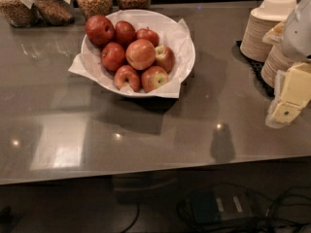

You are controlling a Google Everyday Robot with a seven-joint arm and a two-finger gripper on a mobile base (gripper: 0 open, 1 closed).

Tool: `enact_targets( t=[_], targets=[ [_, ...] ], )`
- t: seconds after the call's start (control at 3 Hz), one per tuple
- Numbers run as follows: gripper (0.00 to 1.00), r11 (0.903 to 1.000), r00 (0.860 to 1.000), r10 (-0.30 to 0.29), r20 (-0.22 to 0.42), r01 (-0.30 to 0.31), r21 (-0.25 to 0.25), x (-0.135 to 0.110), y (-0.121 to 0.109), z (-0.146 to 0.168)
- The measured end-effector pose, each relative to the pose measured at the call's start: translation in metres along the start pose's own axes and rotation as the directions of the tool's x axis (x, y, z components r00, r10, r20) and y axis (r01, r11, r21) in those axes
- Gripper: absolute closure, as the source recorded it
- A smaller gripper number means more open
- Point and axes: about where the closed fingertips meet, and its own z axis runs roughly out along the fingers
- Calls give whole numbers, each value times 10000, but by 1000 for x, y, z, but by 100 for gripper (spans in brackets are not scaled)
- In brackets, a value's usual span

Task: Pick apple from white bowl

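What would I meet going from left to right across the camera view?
Leftmost grain jar → white bowl, holding the apple among darker red apples → stacked beige paper bowls → gripper, at the right edge in front of the stacks.

Lighting: dim and warm, falling from overhead; the white bowl [188,62] is the brightest item and casts a dark shadow on the surface [218,86] in front of it and to its right, with a smaller rounded shadow farther front-right. Glare: one broad pale reflection front-left of the bowl, and three small bright spots strung across the surface in front of it. End effector [286,108]: far right of the bowl at the frame edge, pale, evenly lit.
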Motion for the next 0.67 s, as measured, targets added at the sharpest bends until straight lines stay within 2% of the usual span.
enact_targets(
  t=[0.33,0.67],
  targets=[
    [0,10000,10000,0,2,0,1,0,0,0],
    [0,9999,9961,63,877,-73,105,-21,-12,2]
  ],
)
